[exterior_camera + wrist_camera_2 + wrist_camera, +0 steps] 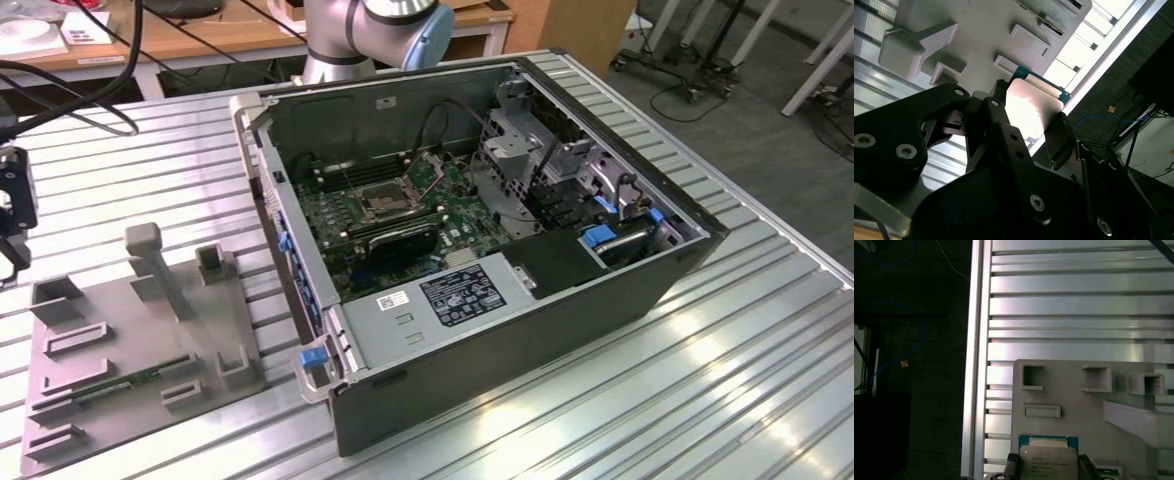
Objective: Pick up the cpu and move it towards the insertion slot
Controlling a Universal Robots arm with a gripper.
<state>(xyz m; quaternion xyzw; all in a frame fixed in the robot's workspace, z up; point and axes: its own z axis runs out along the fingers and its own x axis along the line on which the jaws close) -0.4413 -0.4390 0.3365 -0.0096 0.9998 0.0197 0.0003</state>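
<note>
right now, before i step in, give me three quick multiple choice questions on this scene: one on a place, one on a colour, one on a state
1. Where is the cpu?
A. in the insertion slot
B. in the gripper, over the fixture
C. on top of the computer case

2. What colour is the fixture?
A. red
B. yellow
C. grey

3. How does the computer case stand?
A. side open, circuit board showing
B. shut by a panel
C. wrapped in foil

Answers:
1 B: both wrist views show black fingers against two opposite edges of the cpu, with the fixture behind it.
2 C: it is plain grey in every view.
3 A: the exterior view looks straight in at the green board.
</note>
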